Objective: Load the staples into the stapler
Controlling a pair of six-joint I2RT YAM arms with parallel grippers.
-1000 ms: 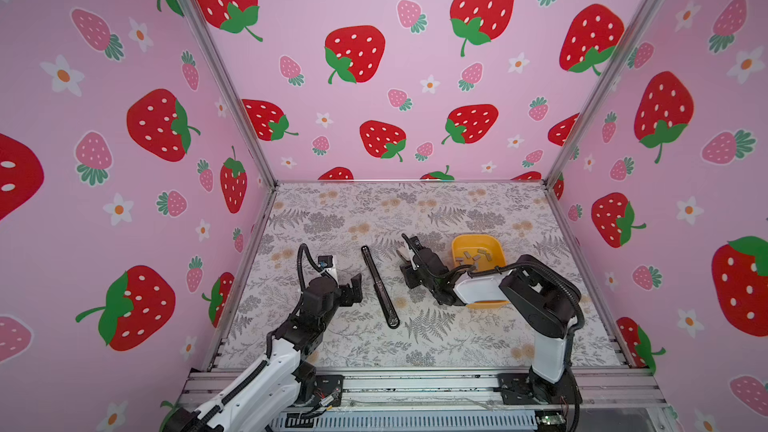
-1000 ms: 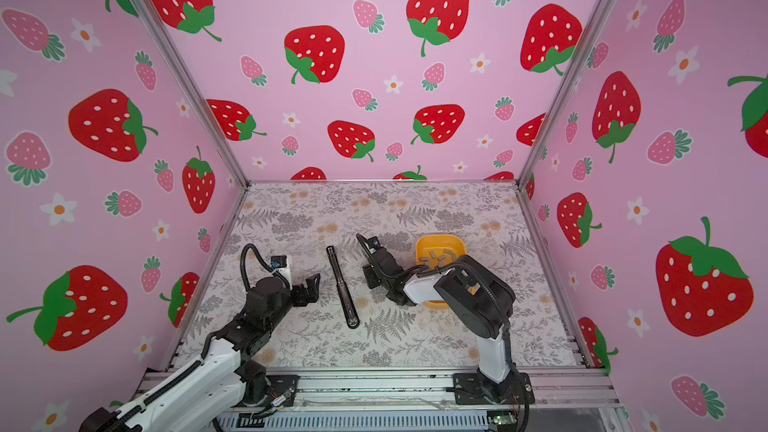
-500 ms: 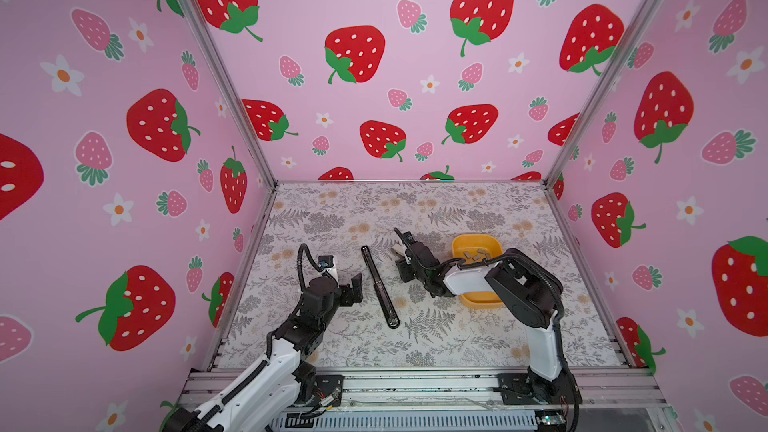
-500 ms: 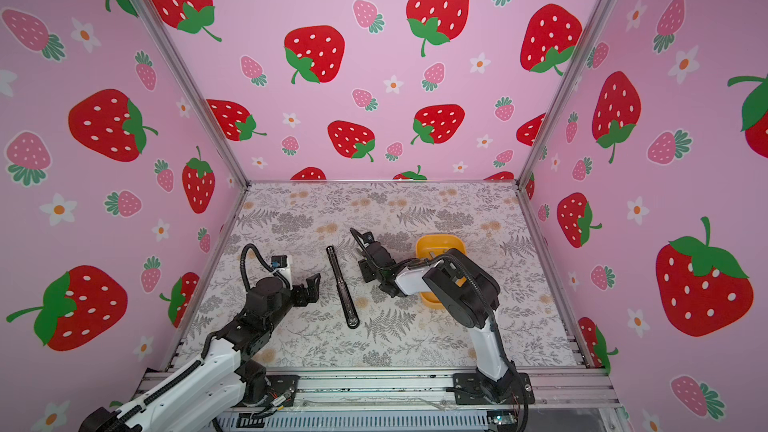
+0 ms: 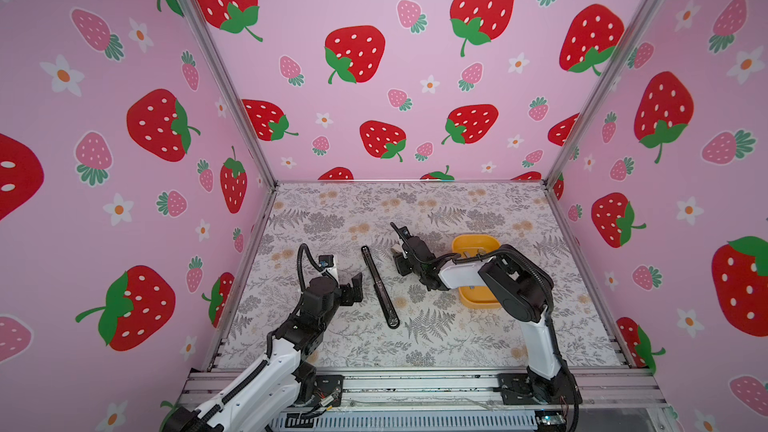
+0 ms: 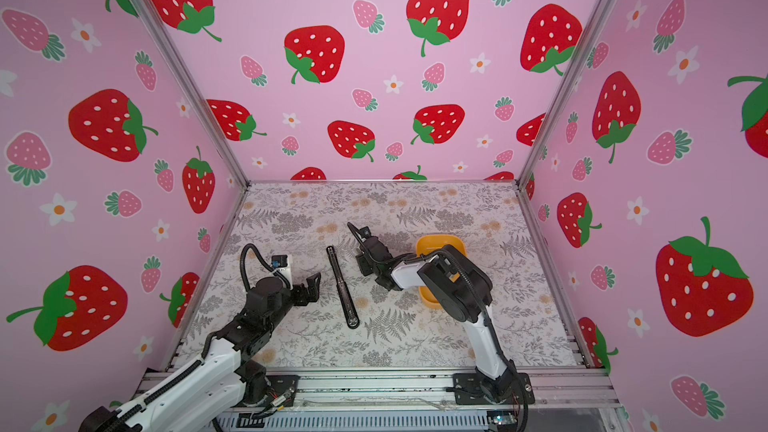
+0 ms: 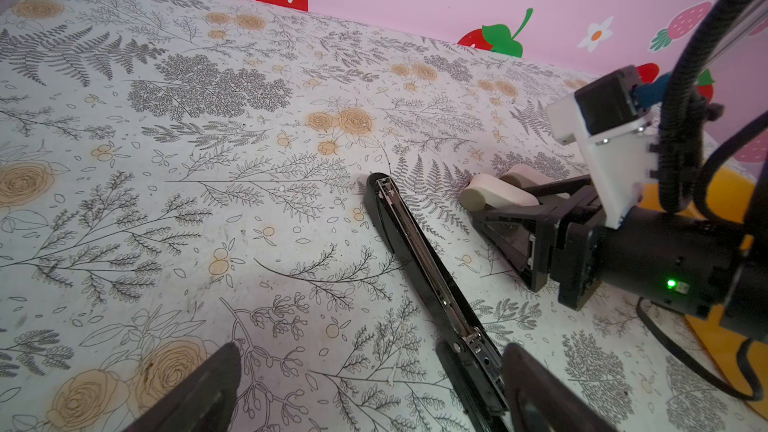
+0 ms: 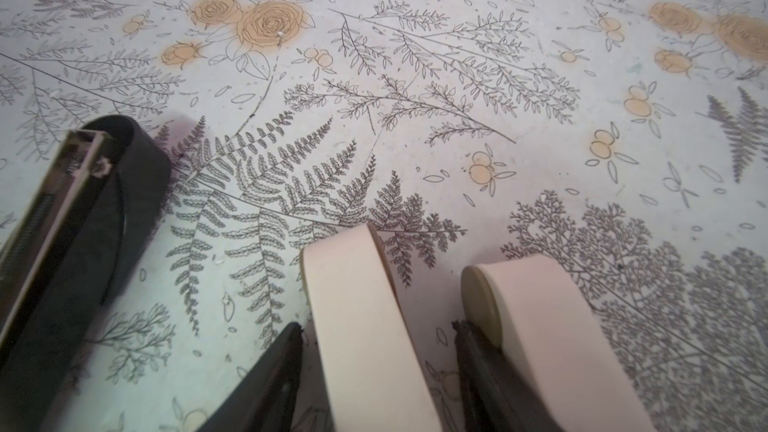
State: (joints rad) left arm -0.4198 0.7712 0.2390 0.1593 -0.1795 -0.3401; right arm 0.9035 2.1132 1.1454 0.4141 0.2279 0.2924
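Floral matting carries the stapler, opened flat, magazine channel upward, between both arms. Left gripper: fully spread, empty, just beside it. Right gripper: pads parted, a pale, round-ended block between. Staples cannot be made out; the yellow tray is largely hidden. Strips are probably light, slick and brittle: pinch gently across the long edges, mid-length.

The left arm stretches forward, low, left pincer spread wide; the right arm bends inward at its elbow — right pincer low, pads parted.
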